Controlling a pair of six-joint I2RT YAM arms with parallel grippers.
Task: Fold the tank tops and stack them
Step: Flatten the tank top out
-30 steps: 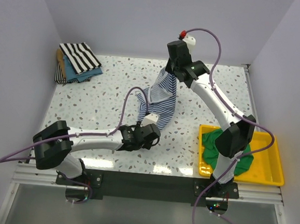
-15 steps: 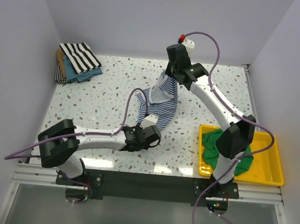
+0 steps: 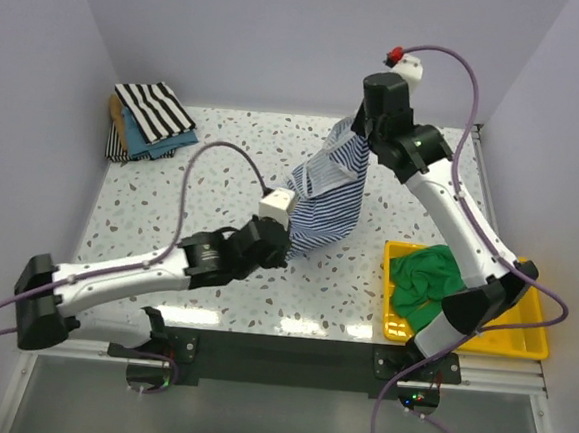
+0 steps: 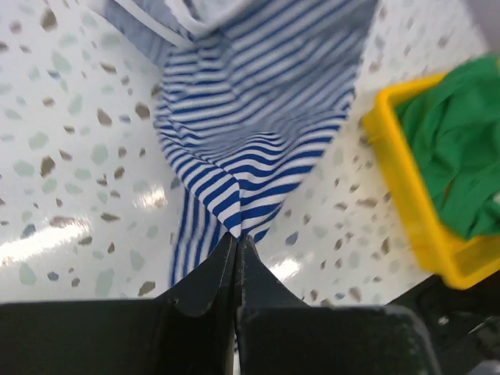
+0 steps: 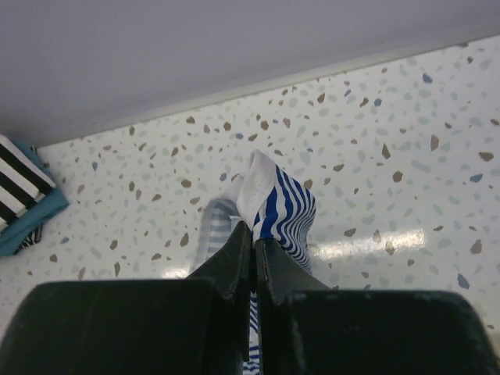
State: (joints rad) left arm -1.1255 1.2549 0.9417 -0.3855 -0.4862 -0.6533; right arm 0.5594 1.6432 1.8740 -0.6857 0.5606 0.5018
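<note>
The blue-and-white striped tank top (image 3: 331, 195) hangs stretched between both grippers above the table's middle. My right gripper (image 3: 359, 130) is shut on its upper edge (image 5: 281, 203), held high toward the back. My left gripper (image 3: 285, 244) is shut on its lower corner (image 4: 250, 117), well above the table. The jaws of both are pressed together with cloth between them. A green tank top (image 3: 427, 283) lies crumpled in the yellow tray (image 3: 520, 340). A stack with a bold black-and-white striped tank top (image 3: 153, 108) on top sits at the back left.
The yellow tray (image 4: 391, 164) stands at the front right, just right of the left gripper, with the green top (image 4: 453, 148) in it. Teal cloth (image 3: 170, 144) and a tan edge (image 3: 112, 112) show under the stack. White walls close in the back and both sides.
My left gripper has shut on the striped top's lower corner and risen. The right gripper has carried the top's upper edge rightward and higher, pulling the cloth taut.
</note>
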